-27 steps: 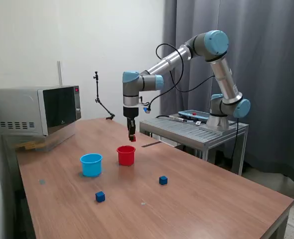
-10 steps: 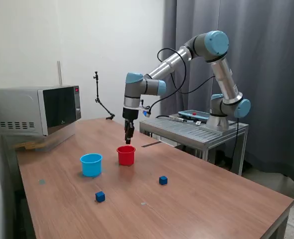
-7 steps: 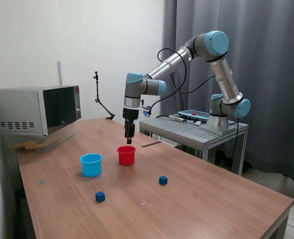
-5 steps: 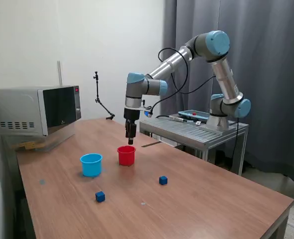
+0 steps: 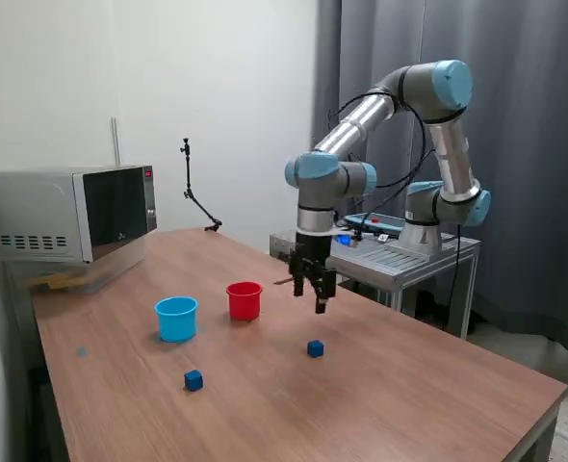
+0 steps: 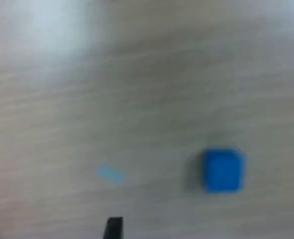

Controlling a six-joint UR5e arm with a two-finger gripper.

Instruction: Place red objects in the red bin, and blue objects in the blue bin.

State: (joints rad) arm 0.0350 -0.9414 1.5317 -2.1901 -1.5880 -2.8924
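Currently the gripper (image 5: pixel 320 300) is hanging above the table (image 5: pixel 409 395), to the exterior view's right of the red bin (image 5: pixel 245 300) and above and just behind one blue cube (image 5: pixel 315 348). Its fingers are standing apart with nothing between them; in the wrist view only two dark fingertips (image 6: pixel 113 228) are showing at the frame edge, widely spaced, over bare wood. Count of blue cubes in the exterior view: two. The second cube (image 5: pixel 193 380) is lying nearer the camera, in front of the blue bin (image 5: pixel 176 319) and well apart from the first. The wrist view is showing one blue cube (image 6: pixel 222 170), blurred, lying flat on the table and offset from the midline between the fingertips; a small pale blue mark (image 6: pixel 110 175) is showing on the wood near it. Count of bins: two, one red and one light blue, both standing upright side by side, near each other but not touching, the blue one at the exterior view's left. Red cubes on the table: none showing; the inside of the red bin is not visible from this angle, so its contents cannot be told. Other items: one microwave (image 5: pixel 67 212) is sitting at the table's far left corner, and one metal stand (image 5: pixel 400 255) is carrying the arm's base behind the table.
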